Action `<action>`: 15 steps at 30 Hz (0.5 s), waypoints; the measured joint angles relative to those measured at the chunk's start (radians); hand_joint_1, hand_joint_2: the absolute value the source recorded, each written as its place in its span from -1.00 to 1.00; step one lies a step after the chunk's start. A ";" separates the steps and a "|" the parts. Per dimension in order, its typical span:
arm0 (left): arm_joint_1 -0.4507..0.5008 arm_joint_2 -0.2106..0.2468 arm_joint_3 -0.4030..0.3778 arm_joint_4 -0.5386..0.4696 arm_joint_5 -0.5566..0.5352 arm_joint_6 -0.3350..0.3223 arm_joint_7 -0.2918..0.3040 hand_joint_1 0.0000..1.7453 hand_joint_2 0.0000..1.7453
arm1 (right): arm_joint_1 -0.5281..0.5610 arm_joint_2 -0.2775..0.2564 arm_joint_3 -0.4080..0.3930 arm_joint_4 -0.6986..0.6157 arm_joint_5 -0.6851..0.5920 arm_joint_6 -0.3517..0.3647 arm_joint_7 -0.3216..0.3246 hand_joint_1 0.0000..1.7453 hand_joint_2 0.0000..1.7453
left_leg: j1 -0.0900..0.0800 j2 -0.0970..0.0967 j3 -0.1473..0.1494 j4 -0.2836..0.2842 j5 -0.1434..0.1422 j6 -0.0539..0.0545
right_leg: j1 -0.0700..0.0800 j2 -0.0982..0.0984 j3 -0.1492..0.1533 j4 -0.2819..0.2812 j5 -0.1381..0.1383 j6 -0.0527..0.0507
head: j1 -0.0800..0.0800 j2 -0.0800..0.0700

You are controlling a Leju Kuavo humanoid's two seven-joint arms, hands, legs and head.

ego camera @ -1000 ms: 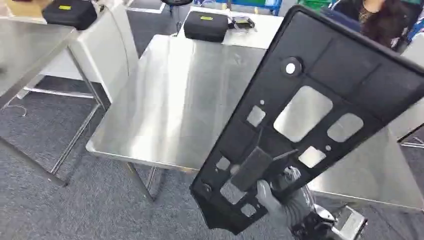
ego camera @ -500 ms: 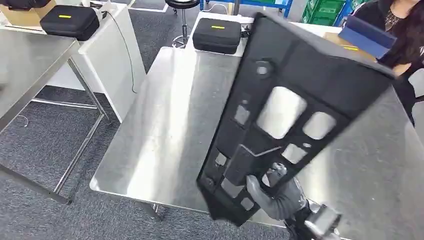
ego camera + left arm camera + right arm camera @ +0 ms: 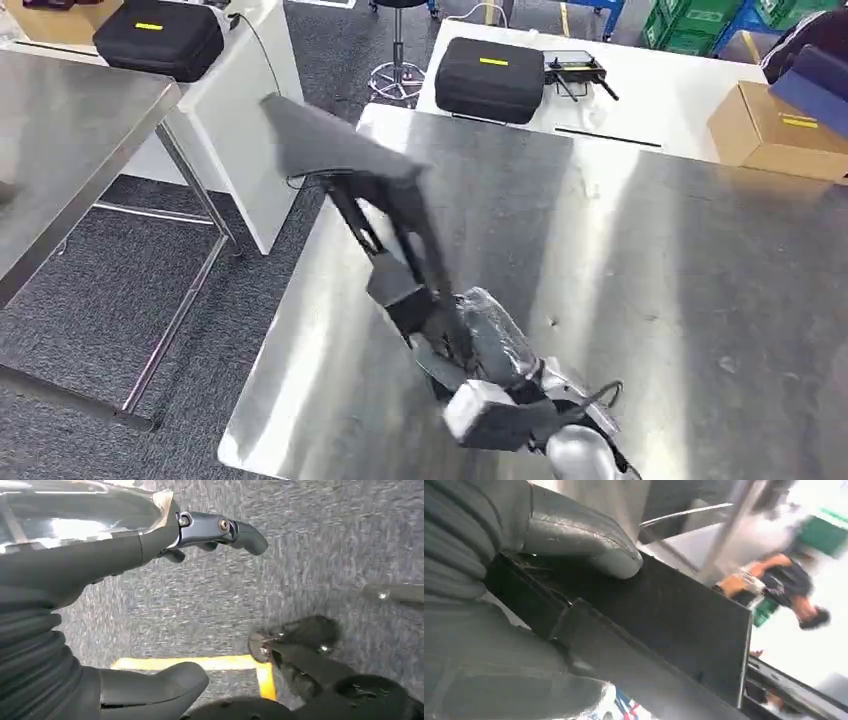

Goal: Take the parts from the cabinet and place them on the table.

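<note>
My right hand (image 3: 480, 345) grips the lower end of a large flat black panel (image 3: 345, 165) with cut-outs. I hold it over the near left part of the steel table (image 3: 640, 260), tilted so I see it nearly edge-on, its far end reaching past the table's left edge. In the right wrist view the thumb (image 3: 584, 535) lies on the panel (image 3: 664, 610), with a finger on its other side. My left hand (image 3: 150, 545) hangs over grey carpet, its fingers apart with nothing between them.
A second steel table (image 3: 70, 150) stands at the left. Behind are white tables with two black cases (image 3: 490, 78) (image 3: 160, 38) and cardboard boxes (image 3: 775, 130). A person (image 3: 815, 60) is at the far right. Yellow floor tape (image 3: 210, 662) marks the carpet.
The camera has shifted left and forward over the table. The panel has swung from facing me flat to nearly edge-on, and its far end has moved to the left.
</note>
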 joint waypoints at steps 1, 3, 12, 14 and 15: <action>-0.001 0.000 -0.001 0.000 -0.005 -0.002 0.004 -1.00 1.00 | -0.041 0.001 0.040 0.037 0.017 -0.005 0.014 1.00 1.00 | -0.004 -0.002 0.011 -0.005 -0.004 0.003 | 0.008 0.000 -0.066 0.072 0.001 0.002 | 0.001 0.000; -0.002 -0.002 -0.002 0.000 -0.008 -0.008 0.008 -1.00 1.00 | -0.124 0.015 0.117 0.104 0.040 -0.011 0.050 1.00 1.00 | -0.009 -0.007 0.037 -0.007 -0.018 0.004 | 0.016 0.000 -0.126 0.063 0.070 0.017 | 0.000 0.000; -0.004 -0.016 0.000 -0.002 0.016 0.048 0.024 -1.00 1.00 | -0.358 0.092 0.339 0.348 0.020 -0.010 0.105 1.00 1.00 | -0.016 -0.025 0.076 -0.030 -0.025 -0.009 | 0.028 -0.006 -0.126 -0.173 0.260 0.000 | 0.002 0.000; -0.004 -0.019 0.000 -0.002 0.018 0.055 0.024 -1.00 1.00 | -0.382 0.100 0.362 0.378 0.014 -0.020 0.106 1.00 1.00 | -0.016 -0.025 0.082 -0.036 -0.024 -0.011 | 0.028 -0.006 -0.125 -0.173 0.261 -0.004 | 0.002 0.000; -0.004 -0.021 0.000 -0.002 0.020 0.057 0.024 -1.00 1.00 | -0.396 0.103 0.374 0.395 0.013 -0.024 0.107 1.00 1.00 | -0.016 -0.025 0.084 -0.039 -0.023 -0.012 | 0.028 -0.005 -0.125 -0.173 0.261 -0.004 | 0.001 0.000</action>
